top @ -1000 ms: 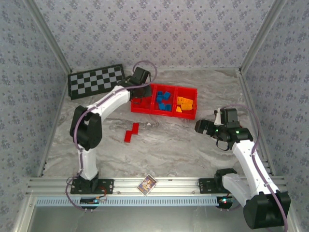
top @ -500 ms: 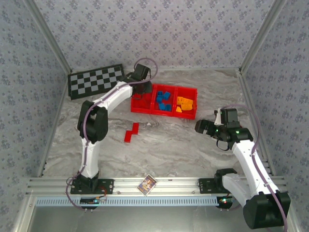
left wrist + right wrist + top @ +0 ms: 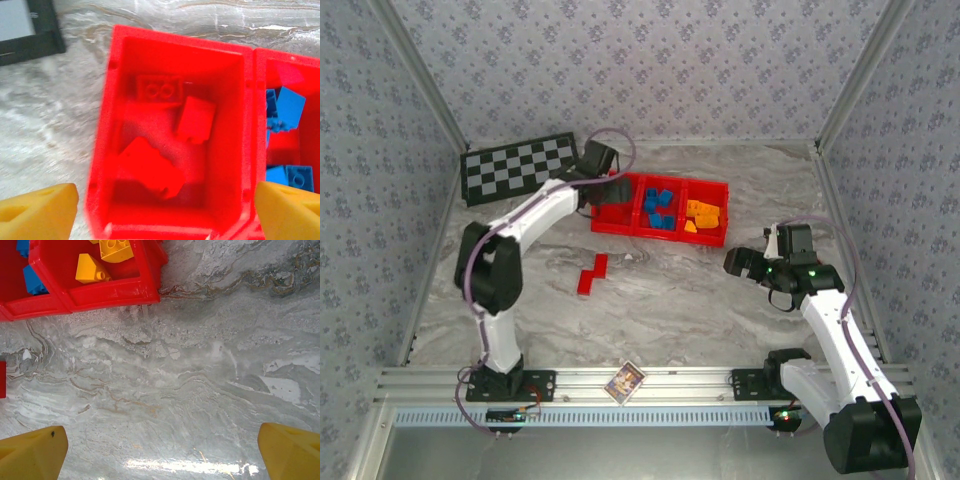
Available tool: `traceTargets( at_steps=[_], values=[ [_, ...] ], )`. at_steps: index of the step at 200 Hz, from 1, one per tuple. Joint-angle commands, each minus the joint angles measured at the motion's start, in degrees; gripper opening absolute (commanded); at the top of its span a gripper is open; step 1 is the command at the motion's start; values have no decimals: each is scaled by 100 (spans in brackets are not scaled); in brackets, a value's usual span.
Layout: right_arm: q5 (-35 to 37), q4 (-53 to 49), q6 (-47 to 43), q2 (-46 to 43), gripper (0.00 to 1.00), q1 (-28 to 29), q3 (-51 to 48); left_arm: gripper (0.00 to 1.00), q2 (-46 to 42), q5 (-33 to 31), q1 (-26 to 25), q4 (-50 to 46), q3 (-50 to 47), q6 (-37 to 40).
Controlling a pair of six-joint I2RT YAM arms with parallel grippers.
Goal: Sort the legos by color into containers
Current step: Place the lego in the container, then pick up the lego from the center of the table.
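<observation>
The containers are three compartments of a long red tray (image 3: 655,232). My left gripper (image 3: 608,190) hangs open over the left compartment (image 3: 102,140), its yellow fingertips (image 3: 37,210) wide apart with nothing between them. Three red legos (image 3: 150,167) lie loose in that compartment. Blue legos (image 3: 660,208) fill the middle one and orange-yellow legos (image 3: 703,215) the right one. Two more red legos (image 3: 592,273) lie on the table in front of the tray. My right gripper (image 3: 738,262) hovers open and empty over bare marble to the right of the tray (image 3: 100,292).
A black-and-grey checkerboard mat (image 3: 518,166) lies at the back left, close to the tray's left end. A small printed card (image 3: 625,381) rests on the near rail. Patterned walls close in the table on three sides.
My left gripper has opened over the left compartment, and its wrist has swung a little to the left. The right arm has stayed put.
</observation>
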Motion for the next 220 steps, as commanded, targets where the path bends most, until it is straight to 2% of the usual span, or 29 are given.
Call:
traceTargets(
  at_steps=[1,38,74,105,148,184,220],
  values=[
    [-31,9,43,-3,100,-22,-46,100,-942,-301,-108,76,-856,-113],
    [-45,18,48,-11,100,-14,-48,99,-1933,-444,-436,-93,-2269,-549],
    [-56,29,44,3,100,-5,-50,98,-2218,-400,-858,-376,-2832,-881],
    [-56,27,50,-5,100,5,-48,99,-1820,-383,-1138,-556,-2731,-945],
    [-58,1,49,-55,100,30,-42,100,-954,-409,-1162,-702,-2276,-872],
    [-47,9,45,-53,100,31,-48,91,-310,-461,-1055,-902,-1878,-821],
    [-32,9,48,-48,100,31,-50,85,-143,-358,-869,-784,-1874,-885]
  ],
)
